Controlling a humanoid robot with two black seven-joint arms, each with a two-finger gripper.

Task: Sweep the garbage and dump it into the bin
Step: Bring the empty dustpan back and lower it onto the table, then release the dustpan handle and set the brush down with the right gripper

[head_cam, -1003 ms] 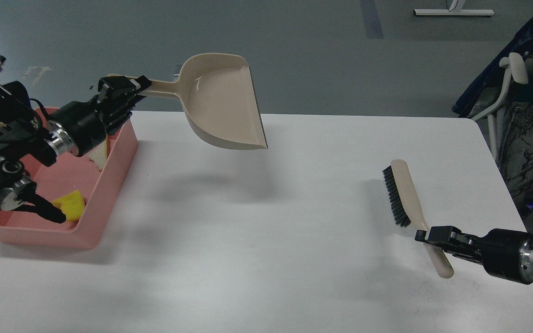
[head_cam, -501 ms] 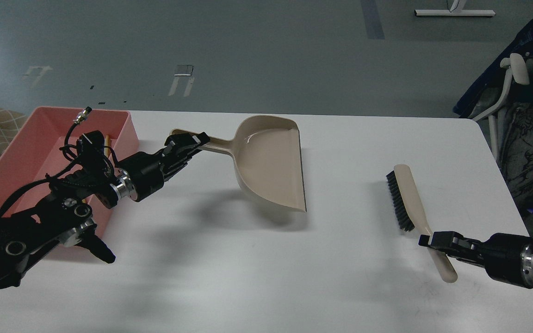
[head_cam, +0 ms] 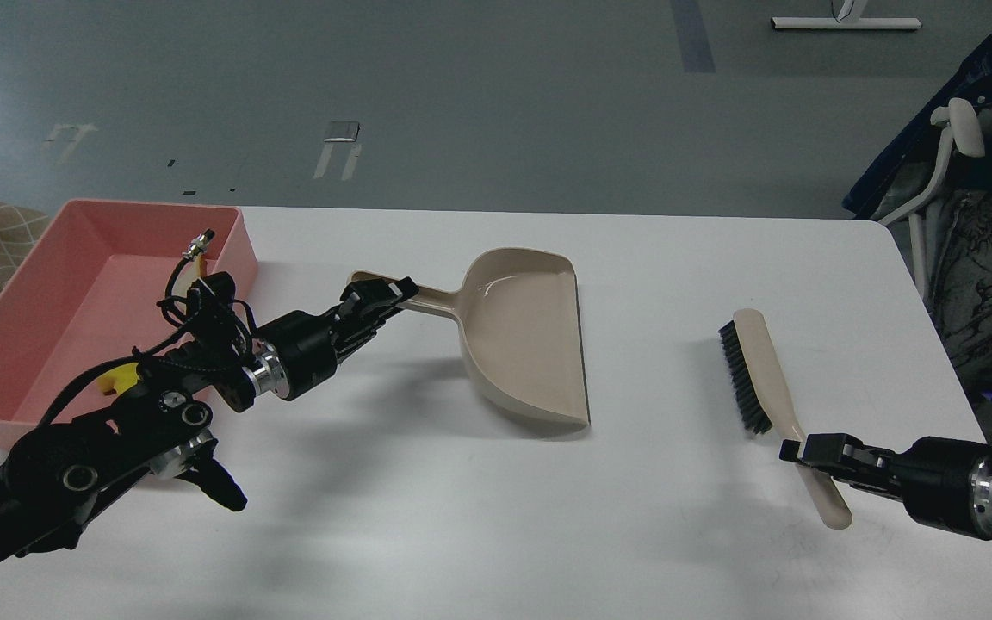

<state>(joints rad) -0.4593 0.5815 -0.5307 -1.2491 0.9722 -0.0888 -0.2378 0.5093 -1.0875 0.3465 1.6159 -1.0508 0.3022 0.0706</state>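
The pink bin (head_cam: 48, 284) stands at the table's left edge. A bit of the yellow sponge chunk (head_cam: 121, 375) shows inside it behind my left arm; a sliver of the bread wedge (head_cam: 195, 265) peeks out near the bin's right wall. My left gripper (head_cam: 380, 297) is shut on the handle of the beige dustpan (head_cam: 526, 336), which rests empty on the table at centre. My right gripper (head_cam: 806, 451) is shut on the handle of the beige brush (head_cam: 754, 370) with black bristles, lying at the right.
The white table (head_cam: 496, 517) ends at the far edge behind the bin and dustpan. A chair with dark cloth (head_cam: 970, 215) stands off the table's right side. Grey floor lies beyond.
My left arm has swung the dustpan from high beside the bin down and right, setting it on the table's centre. The right gripper and brush have barely moved.
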